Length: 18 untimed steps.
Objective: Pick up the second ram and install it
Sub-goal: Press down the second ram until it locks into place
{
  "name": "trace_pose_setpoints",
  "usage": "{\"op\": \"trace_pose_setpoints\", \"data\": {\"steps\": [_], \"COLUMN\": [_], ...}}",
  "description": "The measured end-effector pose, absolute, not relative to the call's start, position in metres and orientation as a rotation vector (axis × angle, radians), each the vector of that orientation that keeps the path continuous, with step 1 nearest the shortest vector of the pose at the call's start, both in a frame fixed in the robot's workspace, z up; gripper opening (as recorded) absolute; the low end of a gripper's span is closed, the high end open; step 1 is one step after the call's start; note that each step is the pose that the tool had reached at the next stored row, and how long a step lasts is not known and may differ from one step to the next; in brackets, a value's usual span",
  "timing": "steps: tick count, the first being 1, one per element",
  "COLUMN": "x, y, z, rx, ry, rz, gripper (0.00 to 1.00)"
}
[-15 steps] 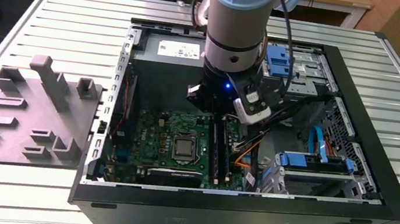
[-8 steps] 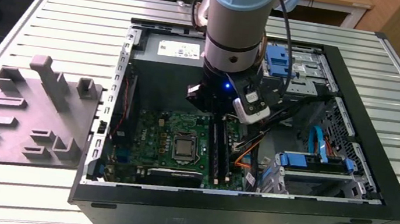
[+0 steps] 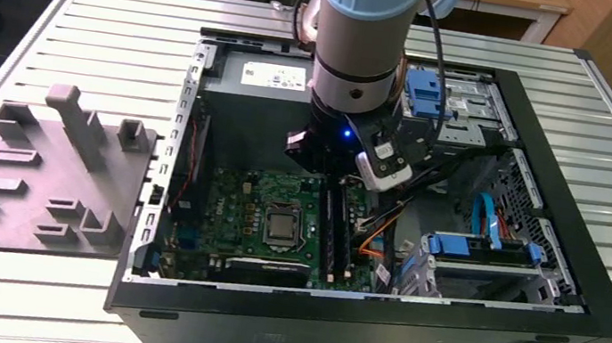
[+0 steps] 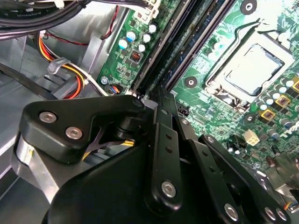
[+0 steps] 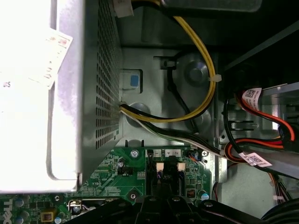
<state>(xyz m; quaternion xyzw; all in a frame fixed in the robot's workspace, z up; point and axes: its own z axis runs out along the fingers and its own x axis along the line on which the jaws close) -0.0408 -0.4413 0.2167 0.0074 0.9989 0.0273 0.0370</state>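
Arm reaches into the open computer case. The gripper sits low at centre frame in the exterior view, at the upper end of the long black sockets on the green motherboard.

In the second wrist view the gripper tip lies directly on the line of the sockets, which run to the upper right. It is together. Whether it is clamped on anything: cannot tell.

The memory stick cannot be separated from the dark socket strips. Judged to be at the tip, over or in a socket.

Risks, as judgement:
- Stick skewed to the socket: pressing would jam it or strain the board.
- Uneven push: one end seats, the other rides up.
- Bundled wires at left of the frame lie near the linkage and could snag.
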Motion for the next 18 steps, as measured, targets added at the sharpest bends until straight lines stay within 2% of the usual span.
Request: {"op": "trace_pose_setpoints", "data": {"steps": [7,14,18], "x": [-0.041,-0.041,-0.041], "y": [-0.441,-0.441,-0.441], "z": [0.218,0.242,0.245], "rx": [0.023,0.023,0.022], "ry": [3.066,3.066,3.066], "rz": [0.085,0.084,0.082], "gripper": [0.10,0.10,0.10]}}
